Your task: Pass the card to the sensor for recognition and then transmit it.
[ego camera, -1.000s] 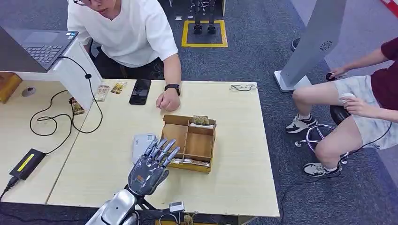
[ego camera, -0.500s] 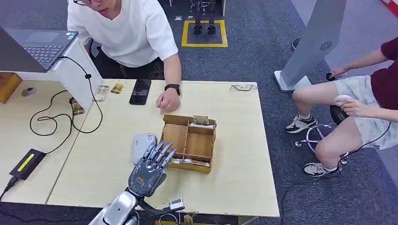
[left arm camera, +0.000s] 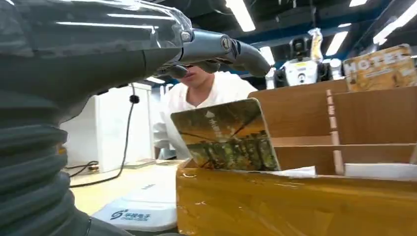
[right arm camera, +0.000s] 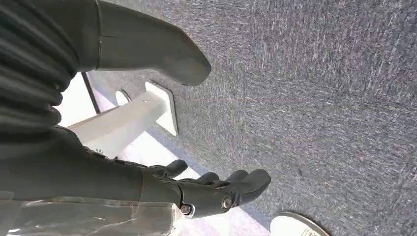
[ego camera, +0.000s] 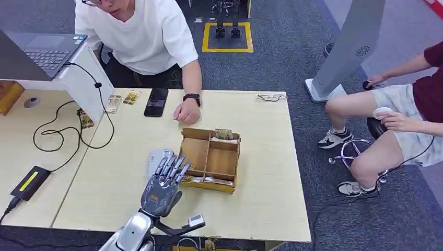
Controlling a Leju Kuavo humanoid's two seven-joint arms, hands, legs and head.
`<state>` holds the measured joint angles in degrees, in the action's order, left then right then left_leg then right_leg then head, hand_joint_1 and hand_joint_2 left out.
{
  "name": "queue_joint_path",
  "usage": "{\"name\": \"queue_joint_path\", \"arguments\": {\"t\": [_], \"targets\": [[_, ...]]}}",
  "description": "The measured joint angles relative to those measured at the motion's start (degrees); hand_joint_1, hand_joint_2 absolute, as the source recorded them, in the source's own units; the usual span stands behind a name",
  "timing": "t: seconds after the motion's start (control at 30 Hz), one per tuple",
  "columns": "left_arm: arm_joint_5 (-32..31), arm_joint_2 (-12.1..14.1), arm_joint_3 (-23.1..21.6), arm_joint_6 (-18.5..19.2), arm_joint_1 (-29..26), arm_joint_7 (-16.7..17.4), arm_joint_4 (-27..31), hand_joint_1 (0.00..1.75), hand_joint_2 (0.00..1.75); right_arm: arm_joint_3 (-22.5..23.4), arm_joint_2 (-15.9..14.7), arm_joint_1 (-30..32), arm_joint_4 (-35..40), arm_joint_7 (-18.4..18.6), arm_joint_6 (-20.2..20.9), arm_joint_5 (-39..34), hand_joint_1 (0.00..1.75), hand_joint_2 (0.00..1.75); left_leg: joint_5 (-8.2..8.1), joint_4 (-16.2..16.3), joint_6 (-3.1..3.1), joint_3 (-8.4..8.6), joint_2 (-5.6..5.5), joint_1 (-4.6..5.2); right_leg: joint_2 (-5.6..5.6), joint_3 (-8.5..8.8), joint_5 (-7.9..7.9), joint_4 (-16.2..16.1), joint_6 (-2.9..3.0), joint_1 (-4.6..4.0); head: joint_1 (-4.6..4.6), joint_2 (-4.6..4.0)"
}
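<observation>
A picture card [left arm camera: 223, 135] leans upright in the front slot of the wooden box [ego camera: 209, 187], whose front wall [left arm camera: 295, 206] stands close before my left wrist camera. My left hand [ego camera: 162, 188] hovers at the box's front left corner with its fingers [left arm camera: 236, 49] spread above the card, holding nothing. The white sensor pad [ego camera: 155, 157] lies flat on the table just left of the box, partly under my fingers, and shows again low beside the box [left arm camera: 142, 216]. More cards [ego camera: 223, 134] stand in the box's far compartment. My right hand [right arm camera: 196, 189] hangs over the carpet, fingers apart and empty.
A person in a white shirt leans over the far table edge, fist [ego camera: 187, 111] resting near the box. A black phone [ego camera: 156, 101], loose cards [ego camera: 131, 97], a black cable [ego camera: 68, 138] and a power adapter [ego camera: 30, 182] lie to the left. Another person [ego camera: 407, 115] sits at the right.
My left hand has come down a little, staying near the box's front left corner. Nothing else has moved.
</observation>
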<state>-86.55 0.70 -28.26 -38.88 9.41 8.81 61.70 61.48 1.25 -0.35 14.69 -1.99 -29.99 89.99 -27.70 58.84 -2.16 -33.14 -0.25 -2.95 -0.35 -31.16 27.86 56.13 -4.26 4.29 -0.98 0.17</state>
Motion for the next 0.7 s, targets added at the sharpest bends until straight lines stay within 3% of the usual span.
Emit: {"name": "queue_joint_path", "arguments": {"t": [0.43, 0.47, 0.5, 0.7], "targets": [[0.0, -0.9, 1.6, -0.7, -0.4, 2.0, 1.2, 0.00, 1.75, 0.2, 0.0, 0.1, 0.0, 0.0, -0.1, 0.0, 0.00, 1.75, 0.00, 0.0, 0.00, 0.00, 0.00, 0.00, 0.00, 0.01, 0.00, 0.0, 0.00, 0.00, 0.02, 0.00], [0.0, -1.0, 1.6, -0.7, -0.4, 1.9, 1.2, 0.10, 1.75, 0.2, 0.0, 0.1, 0.0, 0.0, -0.1, 0.0, 0.00, 1.75, 0.00, 0.0, 0.00, 0.00, 0.00, 0.00, 0.00, 0.01, 0.00, 0.0, 0.00, 0.00, 0.00, 0.00], [0.0, -1.0, 1.8, -0.7, -0.5, 1.7, 1.3, 1.75, 1.75, 0.2, 0.0, 0.1, 0.0, 0.0, -0.1, 0.0, 0.00, 1.75, 0.00, 0.0, 0.00, 0.00, 0.00, 0.00, 0.00, 0.01, 0.00, 0.0, 0.00, 0.00, 0.00, 0.00], [1.9, -1.2, 2.0, -0.7, -0.8, -1.6, 1.8, 1.75, 1.75, 0.2, 0.0, 0.1, 0.1, -0.3, -0.1, 0.0, 0.00, 1.75, 0.00, 0.0, 0.00, 0.00, 0.00, 0.00, 0.00, 0.01, 0.00, 0.0, 0.00, 0.00, 0.00, 0.00]]}}
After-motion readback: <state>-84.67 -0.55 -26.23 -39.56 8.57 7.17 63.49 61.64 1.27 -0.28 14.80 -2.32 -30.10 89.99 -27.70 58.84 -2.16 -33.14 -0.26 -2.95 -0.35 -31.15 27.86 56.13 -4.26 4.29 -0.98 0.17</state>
